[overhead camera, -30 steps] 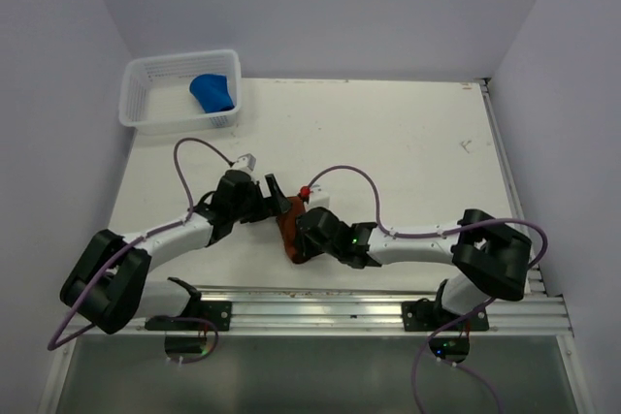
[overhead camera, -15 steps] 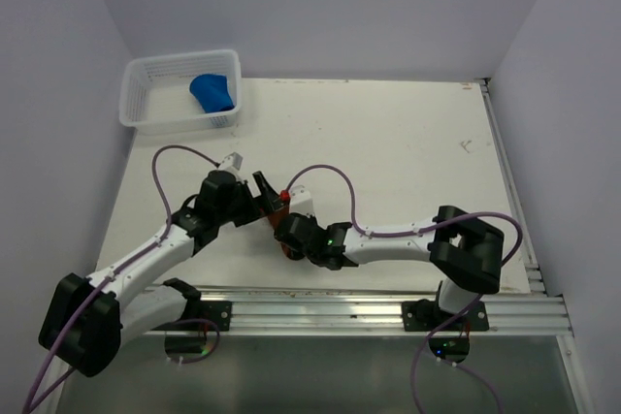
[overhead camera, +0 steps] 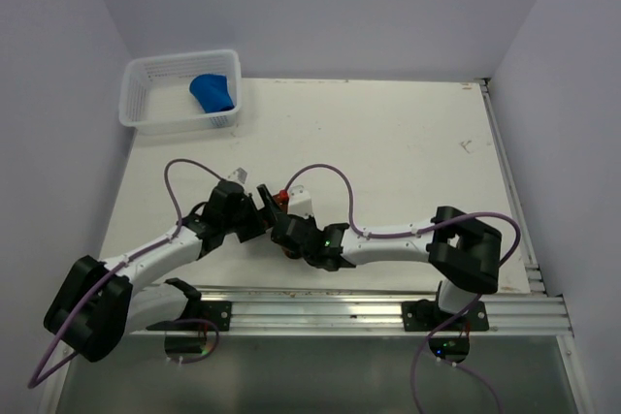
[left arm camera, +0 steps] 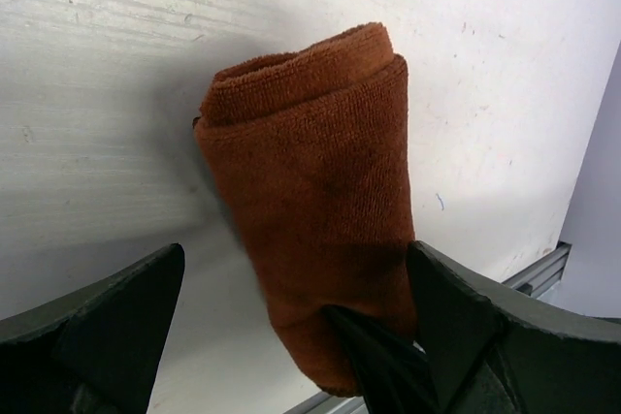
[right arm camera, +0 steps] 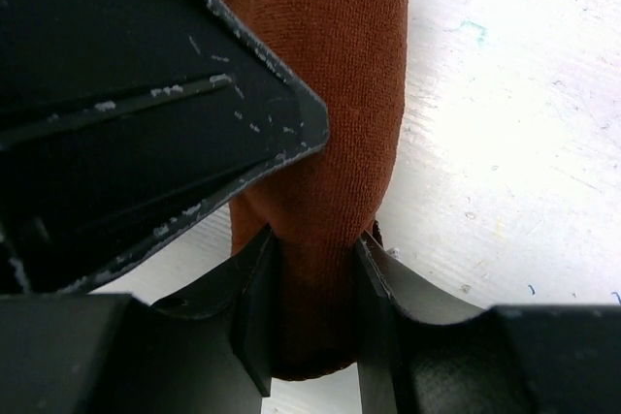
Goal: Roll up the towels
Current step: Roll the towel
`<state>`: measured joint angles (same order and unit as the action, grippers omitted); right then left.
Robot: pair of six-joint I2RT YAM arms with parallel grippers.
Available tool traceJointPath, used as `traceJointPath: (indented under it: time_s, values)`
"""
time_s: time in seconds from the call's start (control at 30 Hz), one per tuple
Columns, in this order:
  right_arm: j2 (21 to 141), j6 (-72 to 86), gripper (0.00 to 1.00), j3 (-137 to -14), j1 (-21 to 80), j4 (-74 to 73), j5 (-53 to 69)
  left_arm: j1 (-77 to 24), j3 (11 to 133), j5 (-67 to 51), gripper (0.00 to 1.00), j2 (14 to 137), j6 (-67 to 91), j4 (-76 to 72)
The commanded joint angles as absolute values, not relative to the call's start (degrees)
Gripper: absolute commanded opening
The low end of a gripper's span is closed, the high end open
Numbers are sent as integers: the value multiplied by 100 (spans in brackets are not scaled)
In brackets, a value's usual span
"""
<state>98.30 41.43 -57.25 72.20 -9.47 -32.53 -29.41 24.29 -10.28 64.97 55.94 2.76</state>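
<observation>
The rust-brown towel (left arm camera: 310, 191) is lying on the white table (overhead camera: 408, 152) as a tight roll, close to the near edge and just in front of the arm bases, with its layered far end showing in the left wrist view. The right gripper (right arm camera: 315, 298) is pinching the near end of this roll, its two fingers pressing into the cloth from either side, so it is holding the brown towel. The left gripper (left arm camera: 296, 254) is standing spread as wide as it goes, one finger on each side of the roll; neither finger appears to be pressing on the cloth, and it is holding nothing. The blue towel (overhead camera: 213, 92) is resting as a compact bundle inside the white mesh basket (overhead camera: 146, 121) at the far left corner of the table; whether it is rolled cannot be told at this size. By this evidence the rolling of the brown towel is judged complete or nearly so, and the step in hand is securing the finished roll. The next move is probably calling for a grip that traps the loose outer edge, so that the layers are not springing open during any lift. No brand, label or legible writing is showing; only faint coloured pen flecks are marking the tabletop.
</observation>
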Motion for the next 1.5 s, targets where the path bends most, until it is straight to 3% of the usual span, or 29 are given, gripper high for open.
traceJointPath:
  time_s: [0.0, 0.23, 0.4, 0.7, 0.97, 1.47]
  values:
    - [9818, 4280, 34, -5792, 7295, -669, -3445, -3041, 2356, -1002, 100, 6328, 6055, -369]
    - [9624, 4500, 43, -5432, 7304, -264, -3384, -3103, 2320, -817, 99, 6626, 6424, -606]
    - [9431, 4614, 57, -5239, 7304, -97, -3436, -3146, 2259, -730, 100, 6706, 6609, -861]
    - [8904, 4659, 68, -4703, 7304, 368, -3437, -3217, 2707, -694, 100, 7198, 6293, -502]
    - [8930, 4360, 69, -4272, 7304, 1537, -2865, -3278, 2926, -563, 100, 7242, 6144, -115]
    - [9035, 3991, 68, -4201, 7304, 2056, -2488, -3384, 3155, -316, 100, 7242, 5432, 932]
